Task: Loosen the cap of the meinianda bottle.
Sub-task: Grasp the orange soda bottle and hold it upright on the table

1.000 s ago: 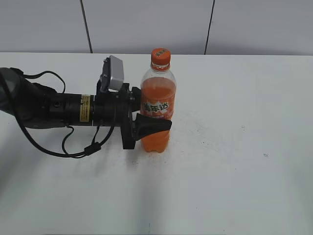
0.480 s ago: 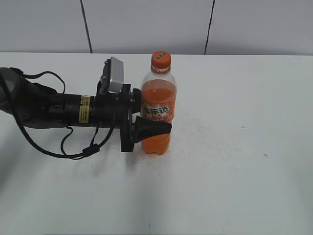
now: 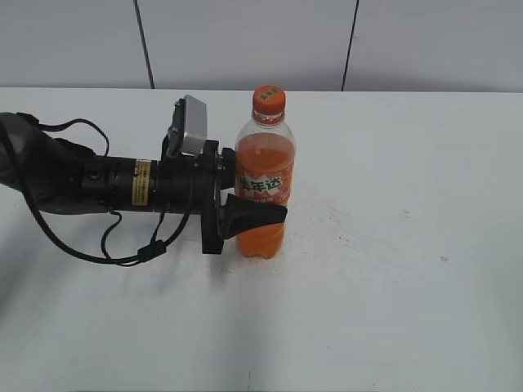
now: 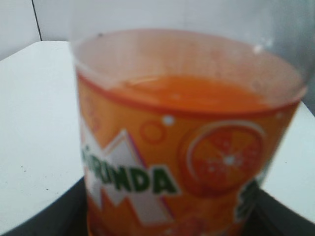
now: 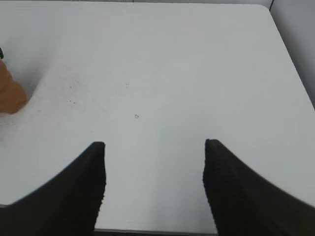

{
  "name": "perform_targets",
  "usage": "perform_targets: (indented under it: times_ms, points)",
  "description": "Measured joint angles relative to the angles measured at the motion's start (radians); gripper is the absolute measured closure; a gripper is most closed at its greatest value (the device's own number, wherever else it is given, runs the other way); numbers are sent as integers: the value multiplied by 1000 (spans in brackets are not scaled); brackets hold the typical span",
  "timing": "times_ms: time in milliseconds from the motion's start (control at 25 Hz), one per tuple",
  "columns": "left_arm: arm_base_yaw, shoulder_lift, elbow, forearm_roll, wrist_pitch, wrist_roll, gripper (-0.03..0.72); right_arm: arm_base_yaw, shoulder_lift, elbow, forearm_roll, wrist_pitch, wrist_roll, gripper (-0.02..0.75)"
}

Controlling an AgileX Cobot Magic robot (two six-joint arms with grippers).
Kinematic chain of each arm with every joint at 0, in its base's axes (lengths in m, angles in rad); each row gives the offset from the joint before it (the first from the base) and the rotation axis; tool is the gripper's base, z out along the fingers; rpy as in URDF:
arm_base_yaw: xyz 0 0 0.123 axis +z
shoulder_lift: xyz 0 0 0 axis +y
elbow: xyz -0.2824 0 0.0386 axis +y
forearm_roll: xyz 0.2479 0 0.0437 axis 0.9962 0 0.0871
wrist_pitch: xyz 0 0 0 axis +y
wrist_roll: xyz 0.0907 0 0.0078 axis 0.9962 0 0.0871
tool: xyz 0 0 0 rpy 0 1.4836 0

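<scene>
The meinianda bottle (image 3: 264, 184) stands upright on the white table, orange drink inside and an orange label with white-and-green characters. Its small orange cap (image 3: 268, 98) sits on top. My left gripper (image 3: 260, 214) reaches in from the left and is shut on the bottle's lower body, one black finger across the front. In the left wrist view the bottle (image 4: 187, 142) fills the frame, with black fingers at both lower corners. My right gripper (image 5: 153, 162) is open and empty over bare table; the bottle's base (image 5: 10, 96) shows at its far left. The right arm is outside the exterior view.
The white table (image 3: 392, 269) extends to the right and front. A grey panelled wall (image 3: 245, 41) runs behind it. The table's right edge (image 5: 291, 64) shows in the right wrist view. Black cables (image 3: 131, 245) hang under the left arm.
The left gripper and bottle shifted very slightly between one second ago and half a second ago; since then nothing has visibly moved.
</scene>
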Motion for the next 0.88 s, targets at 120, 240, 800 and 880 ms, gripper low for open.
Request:
perform_targets:
  times_ms: [120, 240, 800, 880]
  points:
    - [0, 0, 0, 1, 0, 0, 266, 0, 75, -40, -5, 19, 41, 265]
    - [0, 0, 0, 1, 0, 0, 266, 0, 207, -101, -1, 35, 58, 265]
    - [0, 0, 0, 0, 0, 0, 266, 0, 939, -483, 0, -58, 28, 265]
    - [0, 0, 0, 0, -1, 0, 266, 0, 1034, -546, 0, -57, 38, 265]
